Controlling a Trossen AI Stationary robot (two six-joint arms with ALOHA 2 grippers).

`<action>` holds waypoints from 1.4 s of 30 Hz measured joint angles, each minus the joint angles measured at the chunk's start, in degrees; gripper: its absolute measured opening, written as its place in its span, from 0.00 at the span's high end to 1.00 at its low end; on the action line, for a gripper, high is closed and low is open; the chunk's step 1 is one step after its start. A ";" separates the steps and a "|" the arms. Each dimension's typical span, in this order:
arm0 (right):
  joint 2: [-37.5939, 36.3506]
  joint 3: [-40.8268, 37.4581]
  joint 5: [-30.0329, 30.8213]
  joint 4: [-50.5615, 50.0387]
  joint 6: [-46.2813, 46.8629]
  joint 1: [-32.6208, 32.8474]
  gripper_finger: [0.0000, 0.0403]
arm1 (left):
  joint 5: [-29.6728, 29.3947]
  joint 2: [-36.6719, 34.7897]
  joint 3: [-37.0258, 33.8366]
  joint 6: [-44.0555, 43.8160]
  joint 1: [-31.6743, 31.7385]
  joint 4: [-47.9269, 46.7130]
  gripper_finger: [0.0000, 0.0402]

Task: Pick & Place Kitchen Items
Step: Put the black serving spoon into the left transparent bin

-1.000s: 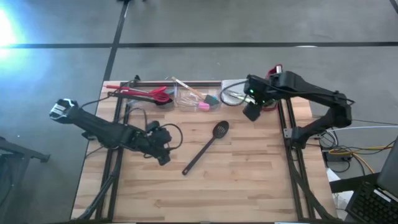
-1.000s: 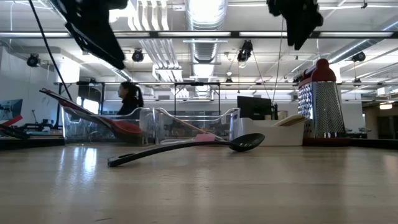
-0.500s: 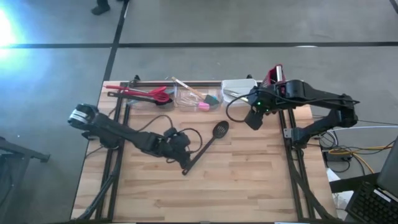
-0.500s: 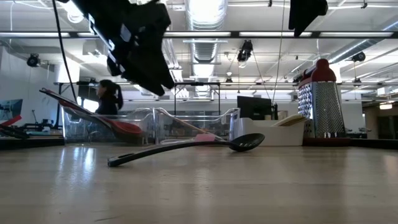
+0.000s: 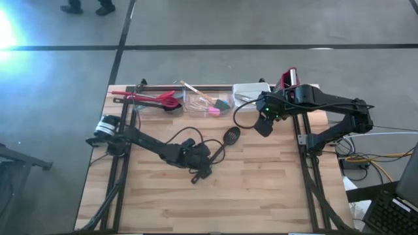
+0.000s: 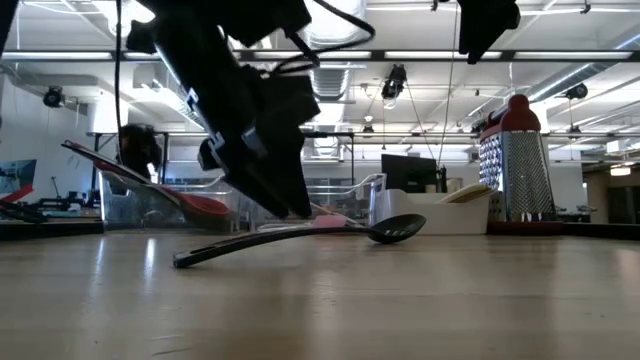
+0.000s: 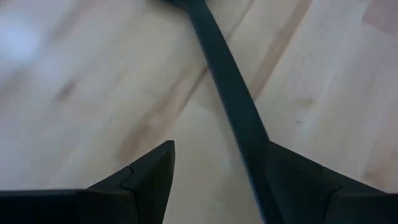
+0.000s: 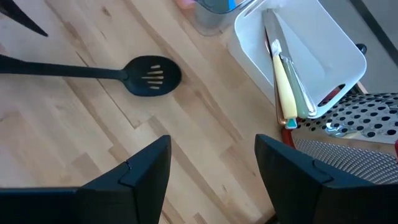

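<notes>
Two pincers over the surface, the left one down at the black slotted spoon's handle.

The left pincer stands wide over the handle end of the black slotted spoon, which lies slantwise at the middle of the surface; in the left wrist view the handle runs alongside one finger, seemingly touching it, though that is hard to judge. The right pincer hangs wide and empty near the far right corner, just beside the white tub with knives and the steel grater. Red utensils lie along the far edge.
</notes>
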 joint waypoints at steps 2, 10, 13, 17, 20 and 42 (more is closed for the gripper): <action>0.00 -0.04 0.00 0.00 -0.02 0.01 0.44 | 2.06 1.36 0.12 -0.45 0.31 1.54 0.39; 0.04 -0.09 1.12 0.02 -0.09 0.01 0.44 | 5.41 4.57 -0.02 -0.66 0.54 5.97 0.39; 0.04 -0.10 1.48 -0.01 -0.07 -0.01 0.44 | 5.78 4.74 0.01 -0.79 0.54 6.14 0.39; 0.04 -0.24 1.49 0.04 -0.07 -0.01 0.44 | 6.86 4.67 0.05 -0.23 0.54 6.43 0.39; 0.04 -0.28 1.50 0.04 -0.34 -0.01 0.44 | 6.86 4.67 -0.03 1.38 0.54 6.27 0.42; 0.04 -0.53 1.48 0.85 -0.96 -0.01 0.44 | 5.63 -1.54 3.70 19.72 0.65 -16.34 0.79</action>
